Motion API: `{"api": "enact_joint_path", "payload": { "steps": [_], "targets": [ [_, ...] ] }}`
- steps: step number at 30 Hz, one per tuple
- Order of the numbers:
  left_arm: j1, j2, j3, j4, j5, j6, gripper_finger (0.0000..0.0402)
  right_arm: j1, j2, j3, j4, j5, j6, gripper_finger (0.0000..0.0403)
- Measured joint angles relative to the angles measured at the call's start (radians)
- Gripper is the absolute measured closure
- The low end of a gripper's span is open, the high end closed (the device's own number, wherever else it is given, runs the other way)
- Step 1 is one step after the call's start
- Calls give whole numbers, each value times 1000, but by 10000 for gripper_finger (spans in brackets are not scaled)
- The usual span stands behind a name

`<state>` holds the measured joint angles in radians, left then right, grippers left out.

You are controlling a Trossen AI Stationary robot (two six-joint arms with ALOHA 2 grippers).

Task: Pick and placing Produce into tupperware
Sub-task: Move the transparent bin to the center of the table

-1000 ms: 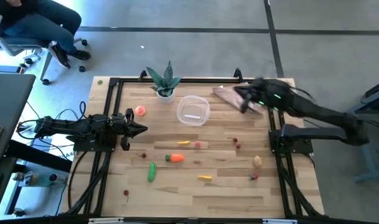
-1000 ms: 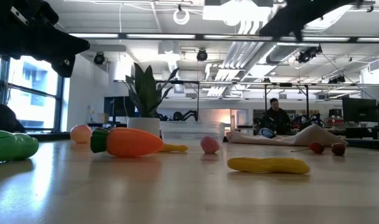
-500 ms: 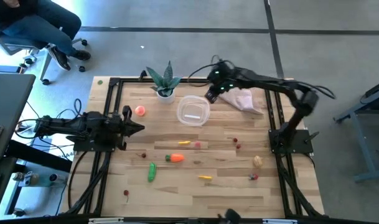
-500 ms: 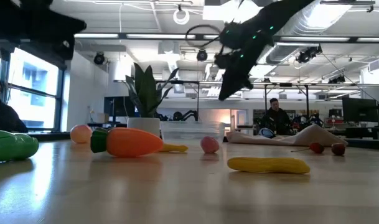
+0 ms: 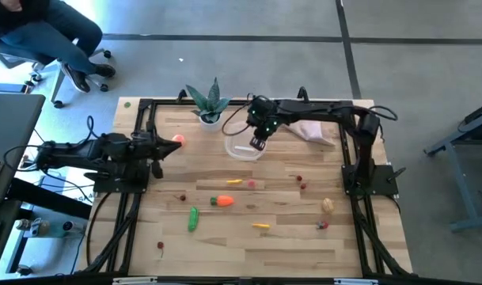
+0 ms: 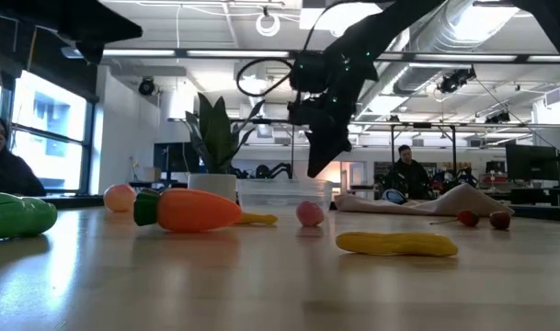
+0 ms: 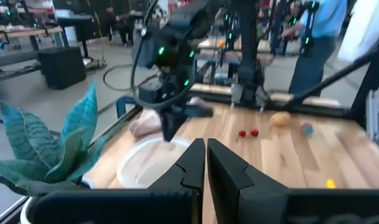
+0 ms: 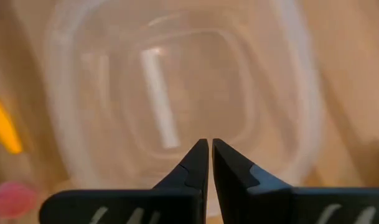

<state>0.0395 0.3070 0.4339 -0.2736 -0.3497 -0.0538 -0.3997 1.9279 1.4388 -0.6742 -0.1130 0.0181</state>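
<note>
Right gripper (image 5: 257, 144): fingers pressed together, empty, poised directly above the clear tupperware (image 5: 245, 140), which sat beside the potted plant (image 5: 210, 103). Left gripper (image 5: 163, 148): fingers likewise together, empty, high above the peach (image 5: 178, 141). Carrot (image 5: 222, 201), cucumber (image 5: 193, 218) and potato (image 5: 328, 206) lay scattered on the table (image 5: 288, 237).

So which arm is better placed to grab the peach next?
Probably the left. Its gripper, jaws shut, is held high above the peach near the plant. The right gripper, jaws also shut, hangs over the tupperware, farther from the peach.
</note>
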Motion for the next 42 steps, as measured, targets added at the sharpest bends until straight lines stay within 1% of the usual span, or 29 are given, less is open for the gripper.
{"api": "enact_joint_path", "payload": {
  "steps": [3,7,9,14,19,23,32,42],
  "targets": [
    [0,56,0,7,-24,2,394,42,0,0,3,0,0,392],
    [0,132,0,51,-27,-3,394,86,8,0,5,14,31,392],
    [0,170,0,53,-4,-14,394,103,15,0,5,49,50,392],
    [0,283,-1,53,78,-28,394,130,27,0,-7,79,59,392],
    [0,386,-1,93,65,-22,394,139,61,0,-21,79,68,392],
    [0,437,-1,126,62,-21,394,146,95,0,-27,79,71,392],
    [0,461,-1,124,62,-27,394,222,115,-1,-78,86,121,392],
    [0,461,-1,123,62,-30,394,342,115,-1,-131,138,182,392]
  ]
}}
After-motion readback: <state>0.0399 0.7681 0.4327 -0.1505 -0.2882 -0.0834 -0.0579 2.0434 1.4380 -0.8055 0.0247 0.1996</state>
